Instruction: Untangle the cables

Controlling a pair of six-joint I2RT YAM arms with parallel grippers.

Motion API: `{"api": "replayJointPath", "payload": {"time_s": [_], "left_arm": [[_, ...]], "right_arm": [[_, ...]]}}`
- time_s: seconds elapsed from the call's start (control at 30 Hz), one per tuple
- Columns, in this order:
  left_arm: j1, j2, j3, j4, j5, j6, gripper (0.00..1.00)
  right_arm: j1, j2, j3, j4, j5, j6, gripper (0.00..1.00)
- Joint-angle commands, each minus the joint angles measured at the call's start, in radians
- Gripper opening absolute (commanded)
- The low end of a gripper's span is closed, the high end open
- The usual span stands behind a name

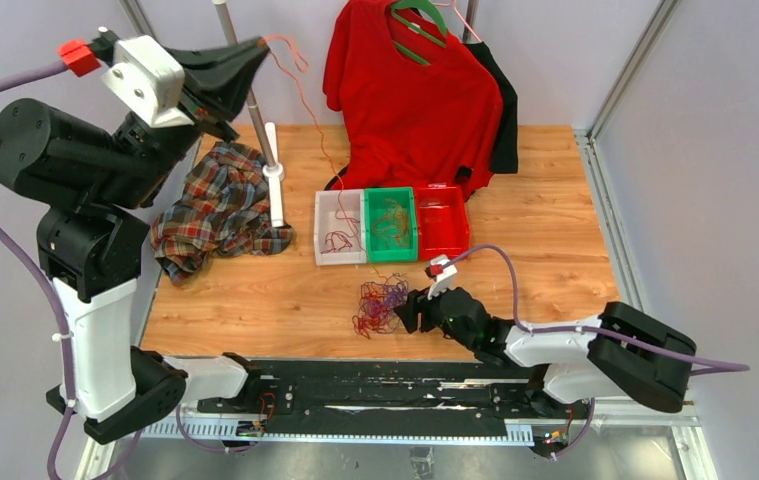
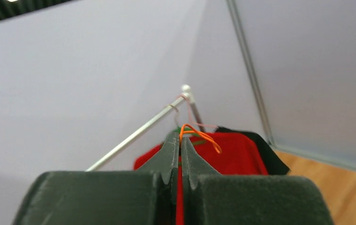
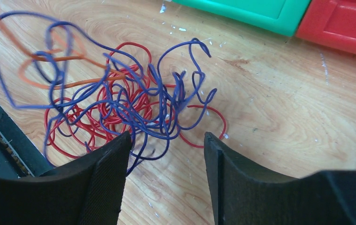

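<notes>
- Cables (image 1: pixel 380 305) lie tangled on the table's (image 1: pixel 555 250) near side.
- Right end effector (image 3: pixel 166 140) hangs partly open just beside them.
- Left end effector (image 2: pixel 180 138), raised high, pinches an orange cable (image 2: pixel 204 137).

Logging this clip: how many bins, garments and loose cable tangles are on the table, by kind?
Bins: 3 (white bin, green bin, red bin)
Garments: 3 (red shirt, black garment, plaid shirt)
Cable tangle: 1
Total: 7
</notes>
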Motion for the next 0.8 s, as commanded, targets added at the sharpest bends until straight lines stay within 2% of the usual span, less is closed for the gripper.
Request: {"api": "replayJointPath", "payload": {"time_s": [0.0,0.1,0.2,0.37,0.53,0.77], "left_arm": [[-0.006,-0.001,-0.008,0.311,-0.197,0.032,0.01],[-0.006,0.012,0.01,0.354,-0.181,0.021,0.01],[-0.006,0.033,0.052,0.281,-0.099,-0.016,0.01],[-0.006,0.007,-0.008,0.285,-0.031,-0.044,0.01],[-0.006,0.025,0.03,0.239,0.006,-0.046,0.01],[-0.006,0.041,0.08,0.199,0.026,-0.033,0.01]], "right_arm": [[0.013,-0.071,-0.006,-0.101,0.045,-0.003,0.61],[0.014,-0.133,0.008,-0.167,0.053,-0.023,0.65],[0.022,-0.225,0.069,-0.257,0.056,-0.068,0.68],[0.044,-0.311,0.236,-0.379,0.007,-0.183,0.72],[0.076,-0.264,0.388,-0.399,-0.028,-0.276,0.73],[0.076,-0.073,0.522,-0.305,-0.133,-0.349,0.74]]}}
